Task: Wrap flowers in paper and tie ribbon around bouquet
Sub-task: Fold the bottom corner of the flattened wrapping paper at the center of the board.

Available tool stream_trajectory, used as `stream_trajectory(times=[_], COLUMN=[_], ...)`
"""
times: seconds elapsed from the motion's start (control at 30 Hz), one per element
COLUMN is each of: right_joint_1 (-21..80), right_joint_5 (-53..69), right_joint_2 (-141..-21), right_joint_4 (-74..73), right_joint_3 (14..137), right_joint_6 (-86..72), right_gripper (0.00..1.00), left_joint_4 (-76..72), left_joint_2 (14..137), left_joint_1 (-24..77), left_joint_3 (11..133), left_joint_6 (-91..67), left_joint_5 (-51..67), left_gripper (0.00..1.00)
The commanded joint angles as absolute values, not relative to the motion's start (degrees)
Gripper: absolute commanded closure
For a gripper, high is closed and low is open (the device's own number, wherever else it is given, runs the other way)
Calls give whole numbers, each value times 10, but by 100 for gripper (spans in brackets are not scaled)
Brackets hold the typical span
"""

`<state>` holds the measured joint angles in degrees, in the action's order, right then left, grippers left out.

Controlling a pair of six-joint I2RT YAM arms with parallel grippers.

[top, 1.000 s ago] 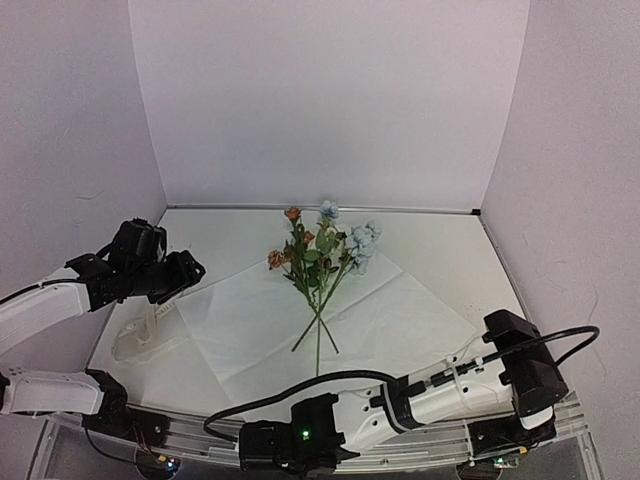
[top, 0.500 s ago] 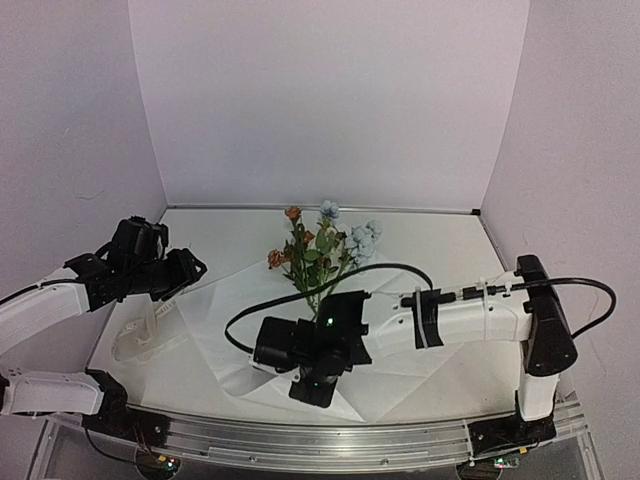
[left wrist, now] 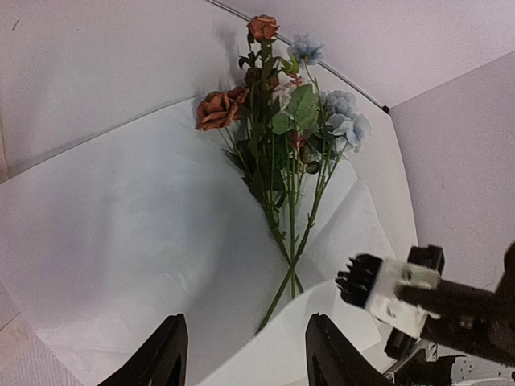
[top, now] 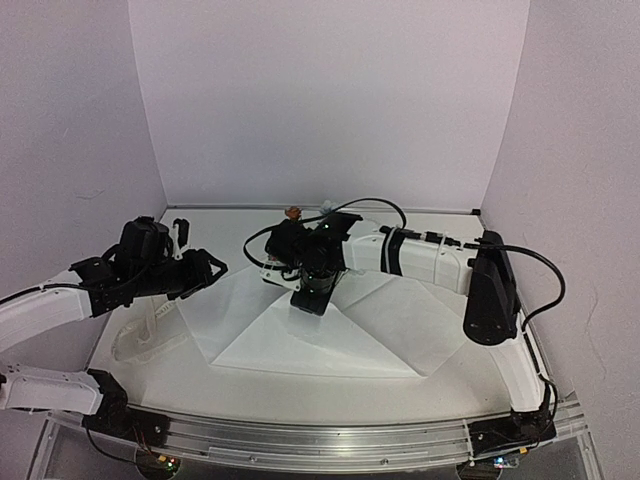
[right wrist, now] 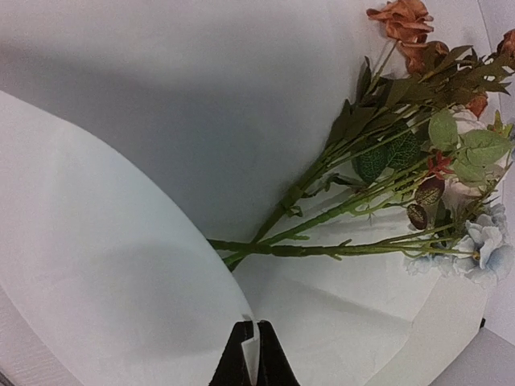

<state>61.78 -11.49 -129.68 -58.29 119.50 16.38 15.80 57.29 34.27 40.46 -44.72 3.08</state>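
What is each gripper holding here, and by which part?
Right gripper pinches the paper by its corner, folded up toward the flowers. Left gripper holds nothing.

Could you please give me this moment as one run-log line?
phase: wrapping | right gripper: shut on paper corner, lifted over flowers | left gripper: open, empty | ribbon: left of paper

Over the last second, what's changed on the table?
The right tool swept from the near edge toward the flowers, shut on the paper corner, folding it over the stems. The left tool edged inward, open. The flowers and ribbon stayed put.
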Motion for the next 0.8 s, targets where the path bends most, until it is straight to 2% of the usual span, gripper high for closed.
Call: stream_trajectory(times=[0.0, 0.47, 0.77], right_joint_1=[583, 533, 532], right_joint_5=[-123, -132, -133], right_joint_2=[-1332, -1372, -1391], right_joint_4=[-597, -568, -558], right_joint_3=[1253, 1272, 1273], right_joint_6=[209, 220, 213], right_gripper=[100, 100, 100], left_joint_4=[101, 3, -30], left_joint_2=[590, 765, 876], left_joint_1=[399, 475, 485], left_joint_3=[397, 406, 410], left_joint_6=[-427, -410, -415], left_joint_5=[27, 103, 96], left_gripper=[48, 59, 68])
